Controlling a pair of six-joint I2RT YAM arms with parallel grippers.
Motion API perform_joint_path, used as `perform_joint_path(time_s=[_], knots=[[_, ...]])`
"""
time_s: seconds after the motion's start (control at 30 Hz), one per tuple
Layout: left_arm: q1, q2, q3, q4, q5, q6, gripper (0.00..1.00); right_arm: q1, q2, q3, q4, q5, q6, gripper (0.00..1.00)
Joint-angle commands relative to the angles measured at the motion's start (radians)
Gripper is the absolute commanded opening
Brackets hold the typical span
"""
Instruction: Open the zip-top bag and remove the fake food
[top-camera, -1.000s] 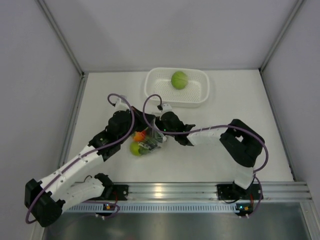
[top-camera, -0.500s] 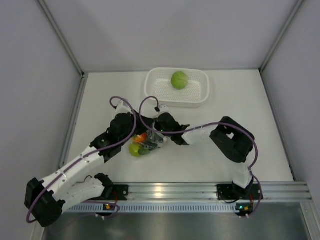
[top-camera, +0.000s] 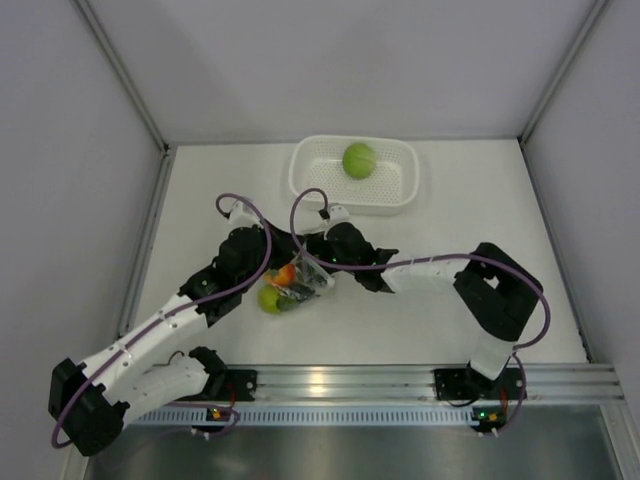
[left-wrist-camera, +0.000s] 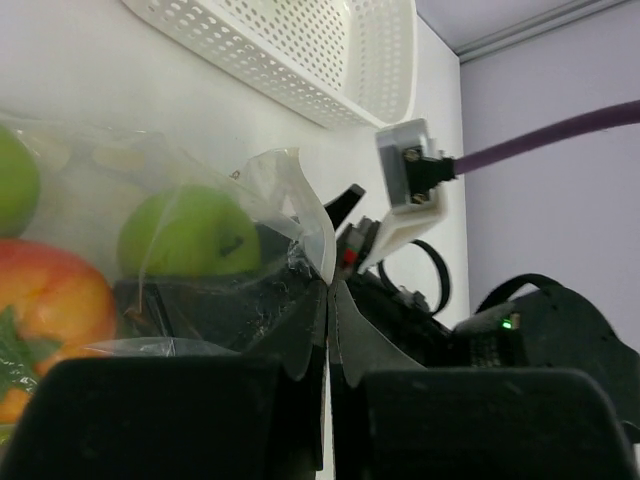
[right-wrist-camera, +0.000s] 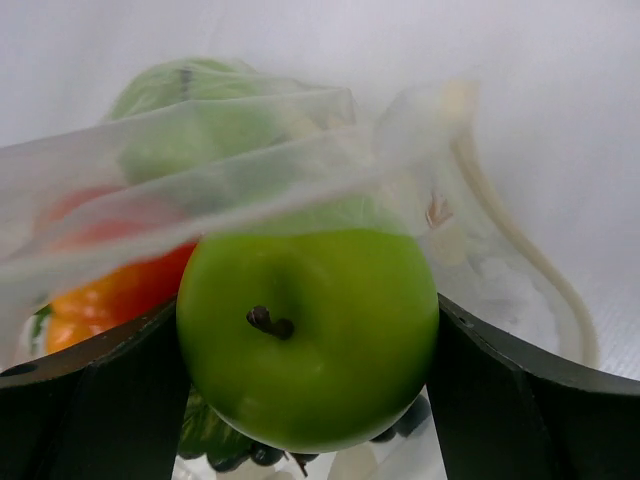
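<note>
Now | my right pincer (right-wrist-camera: 308, 380) grips apple (right-wrist-camera: 320, 300) | left pincer (left-wrist-camera: 328, 335) pinches bag (left-wrist-camera: 292, 195) lip | risk: lip slips, bag trails apple out.

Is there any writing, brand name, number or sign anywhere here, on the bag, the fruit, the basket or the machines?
None can be read. The zip-top bag, the green apple and the white basket show no words, numbers or logos, and nothing legible appears on the machines either.

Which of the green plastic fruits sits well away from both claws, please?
The pale green round ball, alone in the white perforated basket; the green apple and the rest are at the clear zip-top bag.
</note>
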Motion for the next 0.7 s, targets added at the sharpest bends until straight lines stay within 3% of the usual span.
perform_joint_path(time_s=[0.0, 0.47, 0.67], knots=[[0.000, 0.000, -0.002, 0.025, -0.032, 0.017, 0.00, 0.015, -0.115, -0.019, -0.006, 0.023, -0.025, 0.68], [0.000, -0.020, -0.018, 0.020, -0.089, -0.026, 0.00, 0.007, -0.422, -0.028, -0.303, 0.111, -0.121, 0.68], [0.000, -0.049, -0.036, 0.020, -0.093, -0.043, 0.00, -0.118, -0.461, 0.056, -0.447, 0.159, -0.184, 0.68]])
